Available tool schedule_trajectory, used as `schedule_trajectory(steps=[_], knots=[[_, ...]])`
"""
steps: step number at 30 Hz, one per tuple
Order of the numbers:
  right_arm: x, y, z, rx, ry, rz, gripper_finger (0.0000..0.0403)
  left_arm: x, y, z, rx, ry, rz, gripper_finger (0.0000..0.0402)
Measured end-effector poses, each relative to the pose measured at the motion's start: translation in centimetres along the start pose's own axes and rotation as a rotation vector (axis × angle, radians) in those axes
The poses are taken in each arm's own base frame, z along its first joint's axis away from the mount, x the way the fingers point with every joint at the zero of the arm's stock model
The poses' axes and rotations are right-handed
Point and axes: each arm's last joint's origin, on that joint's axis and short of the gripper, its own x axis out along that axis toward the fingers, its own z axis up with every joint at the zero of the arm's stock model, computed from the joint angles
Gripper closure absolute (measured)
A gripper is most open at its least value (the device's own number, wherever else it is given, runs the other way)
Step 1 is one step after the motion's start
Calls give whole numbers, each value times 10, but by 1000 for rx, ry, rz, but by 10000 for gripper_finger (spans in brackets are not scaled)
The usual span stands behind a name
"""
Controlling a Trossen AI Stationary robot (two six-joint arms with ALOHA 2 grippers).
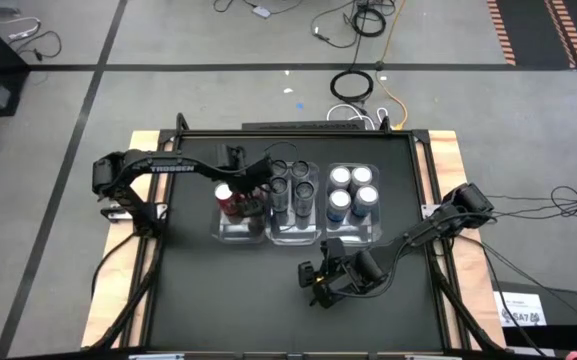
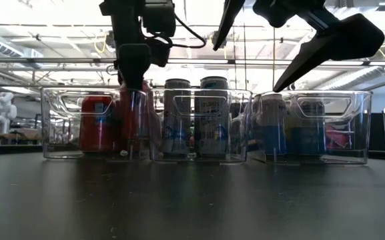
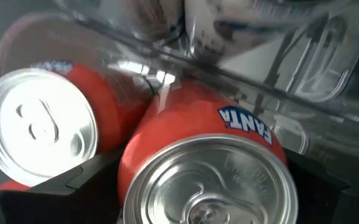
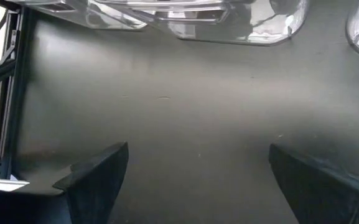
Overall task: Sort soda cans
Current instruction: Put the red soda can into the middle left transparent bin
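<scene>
1. The left arm reached across from the left edge of the dark worktop point(image 1: 218, 290) to the left clear bin point(image 1: 230, 232); the left tool point(image 1: 252, 190) stood over that bin, lowered among the red cans.
2. In the left wrist view a red Fanta can point(image 3: 204, 168) sat upright between the left tool's two dark fingers point(image 3: 36, 196), its silver top facing the camera; the fingers stood wide on either side of it; whether they pressed the can or merely flanked it could not be told; a second red can point(image 3: 42, 124) stood just beside it, touching or nearly so, inside the same bin.
3. In the low view the left bin showed the red cans point(image 2: 99, 123) upright on its floor, with the left arm coming down into it from above.
4. The middle bin point(image 1: 295, 235), touching the left one, held grey-and-silver cans point(image 1: 304, 192) standing upright in rows.
5. The right bin point(image 1: 373, 232), beside the middle one, held silver-blue cans point(image 1: 352, 190), four silver tops visible from above.
6. The right tool point(image 1: 313, 283) hovered over bare worktop nearer than the bins, its fingers point(image 4: 95, 180) spread wide and holding nothing; the right arm ran back to the right edge of the worktop.
</scene>
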Motion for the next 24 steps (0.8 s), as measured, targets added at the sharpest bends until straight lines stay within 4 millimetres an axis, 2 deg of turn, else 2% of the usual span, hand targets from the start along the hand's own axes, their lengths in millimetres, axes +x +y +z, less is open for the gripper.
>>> schedule_trajectory(steps=[8,24], knots=[[0,0,0,0,1,3,21,0,0,4,-100,-43,2,65],[0,0,-1,-8,2,3,21,0,0,0,-163,2,18,65]])
